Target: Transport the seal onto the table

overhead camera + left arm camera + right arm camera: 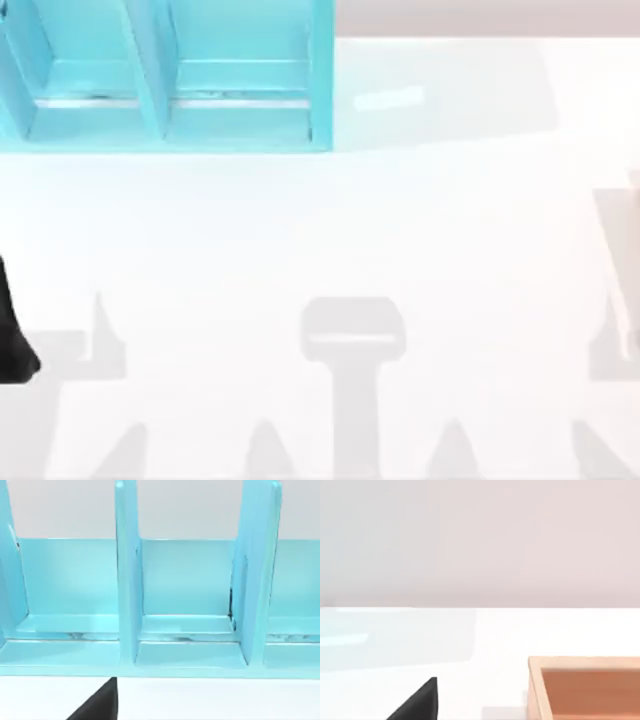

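Observation:
The seal is out of view. The white table [330,230] spreads across the top view and lies bare in front of both wrist cameras. A black part of my left arm [15,340] sits at the table's far left edge. In the left wrist view a black corner of my left gripper [100,702] hangs above the white surface, facing the turquoise shelf unit. A black corner of my right gripper [420,702] likewise shows low over the table in the right wrist view.
The turquoise shelf unit [170,80] stands at the back left, its upright dividers [127,580] forming open compartments with nothing visible inside. A tan wooden open box [585,687] rests on the table close to my right gripper. Grey arm shadows lie along the front.

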`<state>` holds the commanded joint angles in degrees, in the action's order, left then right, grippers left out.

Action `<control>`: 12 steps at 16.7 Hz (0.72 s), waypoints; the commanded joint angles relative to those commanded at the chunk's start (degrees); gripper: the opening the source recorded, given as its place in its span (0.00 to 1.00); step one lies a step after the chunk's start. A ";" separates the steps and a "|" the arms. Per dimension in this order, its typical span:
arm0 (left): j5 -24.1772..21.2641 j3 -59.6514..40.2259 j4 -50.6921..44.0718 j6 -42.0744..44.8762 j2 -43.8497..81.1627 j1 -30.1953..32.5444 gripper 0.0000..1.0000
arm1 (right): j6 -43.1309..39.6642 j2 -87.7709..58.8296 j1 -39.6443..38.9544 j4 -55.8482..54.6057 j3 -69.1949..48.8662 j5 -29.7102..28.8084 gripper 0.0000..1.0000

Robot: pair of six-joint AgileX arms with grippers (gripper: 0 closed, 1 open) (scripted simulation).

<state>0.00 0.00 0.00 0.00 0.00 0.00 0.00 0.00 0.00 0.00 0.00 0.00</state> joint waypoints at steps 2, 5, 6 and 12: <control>0.00 0.00 0.00 0.00 0.00 0.00 1.00 | -0.01 -0.02 0.01 0.02 -0.02 0.00 1.00; 0.00 0.00 0.00 0.00 0.00 0.00 1.00 | -1.53 -3.47 1.55 2.90 -3.18 -0.13 1.00; 0.00 0.00 0.00 0.00 0.00 0.00 1.00 | -2.41 -5.77 2.52 4.82 -5.29 -0.18 1.00; 0.00 0.00 0.00 0.00 0.00 0.00 1.00 | -8.97 -31.70 11.12 24.41 -27.67 0.12 1.00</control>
<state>0.00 0.00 0.00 0.00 0.00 0.00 -8.97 -31.70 11.12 24.41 -27.67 0.12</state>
